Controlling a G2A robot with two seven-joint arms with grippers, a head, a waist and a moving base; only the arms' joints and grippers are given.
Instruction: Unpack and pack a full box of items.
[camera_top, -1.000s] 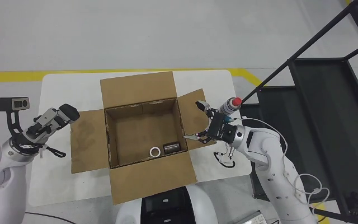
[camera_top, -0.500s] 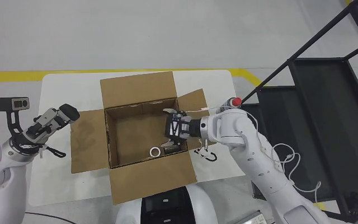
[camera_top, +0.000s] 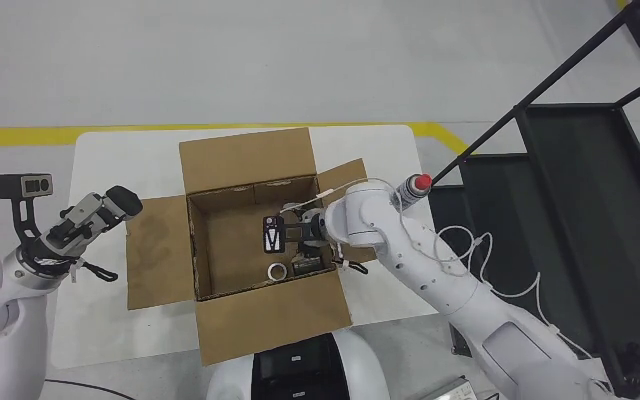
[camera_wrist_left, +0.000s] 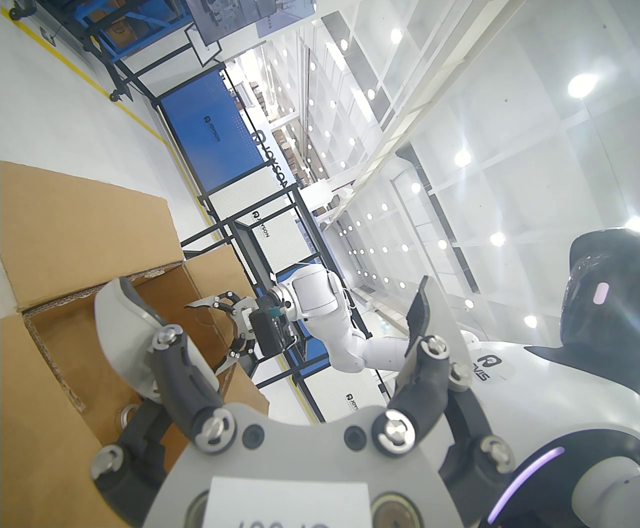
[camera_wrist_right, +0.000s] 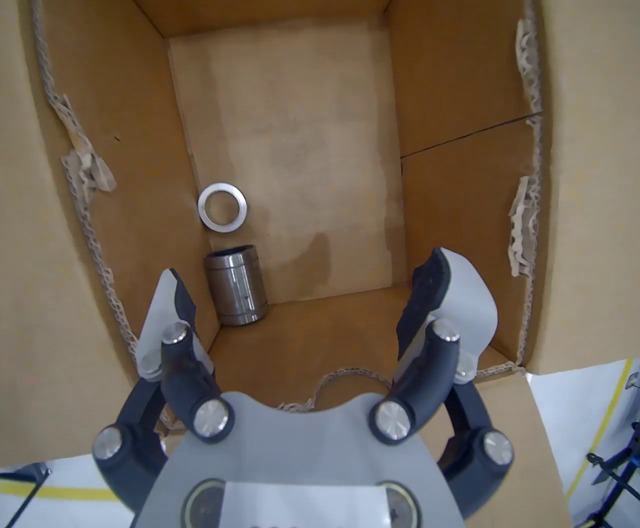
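**Over the open box, fingers spread**

Within the walls of the cardboard box (camera_top: 245, 158), a little toward 3 o'clock from centre: right gripper (camera_top: 294, 232), spread wide, gripping nothing. Down on the box floor at 5 o'clock, by the near wall: metal ring (camera_top: 276, 270) lying flat, and steel cylinder (camera_top: 305, 264) on its side just beside it, tucked into the corner. Out at 9 o'clock, past the box flap, over the white table (camera_top: 100, 310): left gripper (camera_top: 95, 215), likewise wide apart and bare.
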